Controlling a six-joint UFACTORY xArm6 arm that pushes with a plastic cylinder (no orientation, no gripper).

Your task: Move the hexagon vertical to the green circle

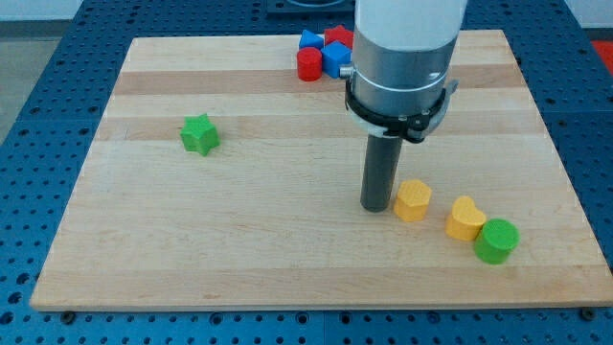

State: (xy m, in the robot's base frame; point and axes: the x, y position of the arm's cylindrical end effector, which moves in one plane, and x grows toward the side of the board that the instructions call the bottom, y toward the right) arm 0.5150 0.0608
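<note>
A yellow hexagon block (pixel 414 201) lies at the view's lower right on the wooden board (pixel 239 249). My tip (pixel 375 207) stands just left of it, almost touching its left side. A green circle block (pixel 496 241) lies further to the lower right, near the board's bottom edge. A yellow heart-shaped block (pixel 465 218) sits between the hexagon and the green circle, touching the circle.
A green star block (pixel 199 134) lies at the view's left. A cluster at the top has a red cylinder (pixel 308 64), a blue block (pixel 336 58), another blue block (pixel 309 40) and a red block (pixel 338 36), partly hidden behind the arm (pixel 402 57).
</note>
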